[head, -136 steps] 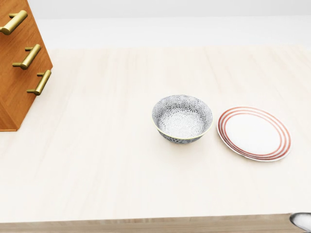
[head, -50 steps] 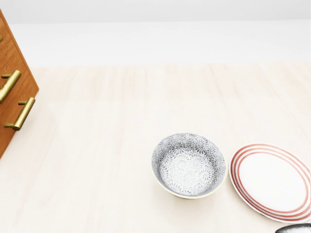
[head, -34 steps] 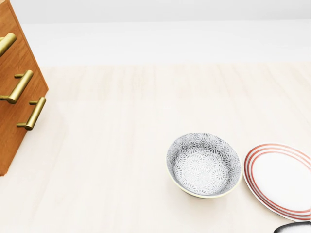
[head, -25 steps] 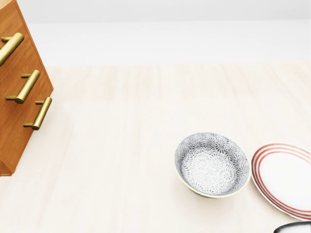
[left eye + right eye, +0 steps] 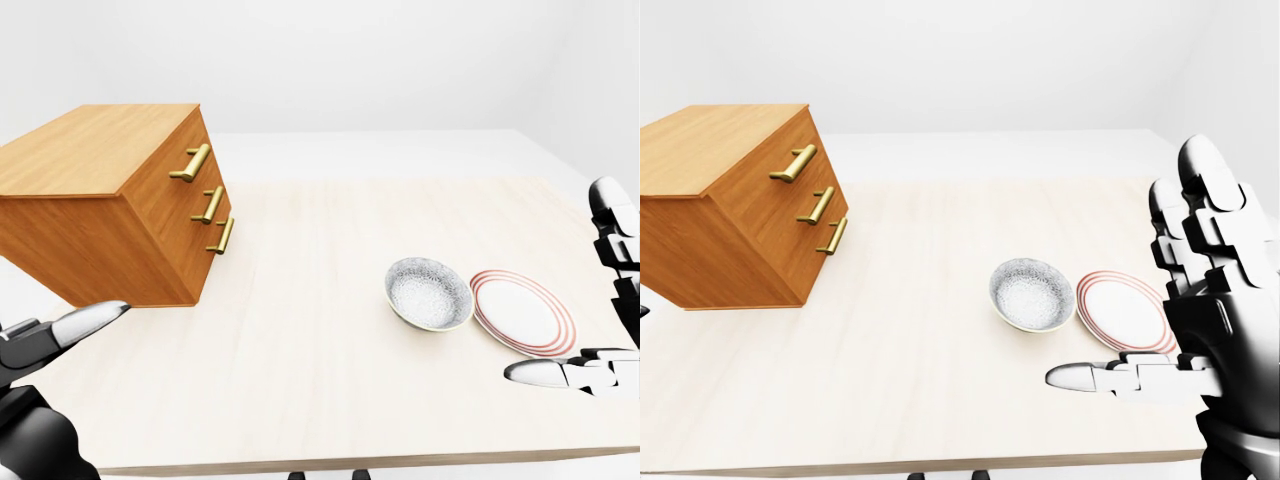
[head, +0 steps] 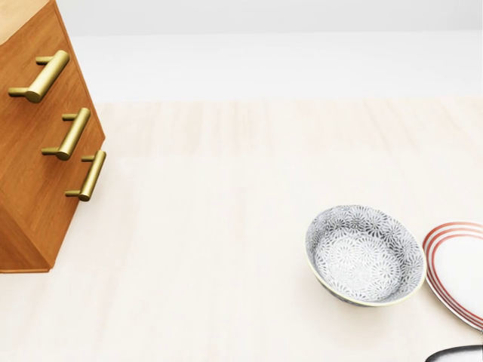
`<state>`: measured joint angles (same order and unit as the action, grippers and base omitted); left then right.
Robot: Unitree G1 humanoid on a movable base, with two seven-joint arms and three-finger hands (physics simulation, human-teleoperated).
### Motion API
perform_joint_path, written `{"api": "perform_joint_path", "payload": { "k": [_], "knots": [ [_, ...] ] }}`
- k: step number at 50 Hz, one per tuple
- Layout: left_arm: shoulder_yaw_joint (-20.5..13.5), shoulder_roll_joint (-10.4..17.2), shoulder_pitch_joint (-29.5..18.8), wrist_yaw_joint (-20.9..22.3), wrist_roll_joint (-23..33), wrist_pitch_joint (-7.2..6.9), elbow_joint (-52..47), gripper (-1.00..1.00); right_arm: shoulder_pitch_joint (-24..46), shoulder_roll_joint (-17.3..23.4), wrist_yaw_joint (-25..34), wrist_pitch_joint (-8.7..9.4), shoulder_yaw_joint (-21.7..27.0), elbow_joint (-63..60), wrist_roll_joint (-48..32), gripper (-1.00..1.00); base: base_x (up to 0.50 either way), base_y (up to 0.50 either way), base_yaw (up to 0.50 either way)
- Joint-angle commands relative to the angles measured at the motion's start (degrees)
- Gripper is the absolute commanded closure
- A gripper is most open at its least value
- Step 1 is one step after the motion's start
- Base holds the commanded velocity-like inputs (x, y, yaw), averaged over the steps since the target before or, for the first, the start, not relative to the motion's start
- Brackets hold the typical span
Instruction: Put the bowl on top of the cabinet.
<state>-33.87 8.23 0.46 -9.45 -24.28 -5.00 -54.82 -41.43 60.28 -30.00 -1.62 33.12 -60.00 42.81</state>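
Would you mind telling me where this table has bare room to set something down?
The widest bare patch of table lies between the cabinet and the bowl. The strip above the bowl and plate in the left-eye view is bare too, as is the cabinet's top. The right is crowded: bowl and plate sit close together.

The right hand (image 5: 1205, 300) is raised at the right edge of the right-eye view, its fingers (image 5: 1200, 200) upright and spread, the thumb stretched level toward the view's left. The left hand (image 5: 45, 338) sits low at the left-eye view's bottom left, one silver-tipped finger stretched straight out.
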Motion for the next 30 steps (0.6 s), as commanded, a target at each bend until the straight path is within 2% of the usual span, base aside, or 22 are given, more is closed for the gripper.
{"api": "perform_joint_path", "payload": {
  "k": [1,5,9,15,20,27,30],
  "knots": [
    [0.8,-0.3,-0.1,-0.5,0.6,0.00,1.3,-1.00,0.1,0.3,0.0,0.06,-1.2,0.0,-0.6,-1.00,0.00,0.16,0.00],
    [0.8,-0.5,0.0,-0.2,0.6,0.00,1.6,-1.00,0.2,-0.4,0.0,0.09,-2.1,0.0,-1.4,-1.00,0.00,0.16,0.00],
    [0.8,-0.5,0.0,-0.2,0.6,0.00,1.7,-1.00,-0.3,0.9,0.0,-0.40,-1.4,0.0,-0.7,-1.00,0.00,0.16,0.00],
    [0.8,-0.5,0.0,-0.2,0.6,0.00,1.7,-1.00,0.9,0.3,0.0,0.50,-2.4,0.0,-1.4,-1.00,0.00,0.16,0.00],
    [0.8,-0.5,0.0,-0.1,0.7,0.00,1.8,-1.00,0.4,0.7,0.0,0.12,-2.3,0.0,-1.5,-1.00,0.00,0.16,0.00],
    [0.8,-0.5,0.0,-0.2,0.7,0.00,1.8,-1.00,0.7,1.2,0.0,0.45,-3.1,0.0,-1.9,-1.00,0.00,0.16,0.00],
    [0.9,-0.5,0.0,-0.2,0.8,0.00,1.8,-1.00,1.7,0.8,0.0,1.12,-4.0,0.0,-2.3,-1.00,0.00,0.19,0.00]
  ]
}}
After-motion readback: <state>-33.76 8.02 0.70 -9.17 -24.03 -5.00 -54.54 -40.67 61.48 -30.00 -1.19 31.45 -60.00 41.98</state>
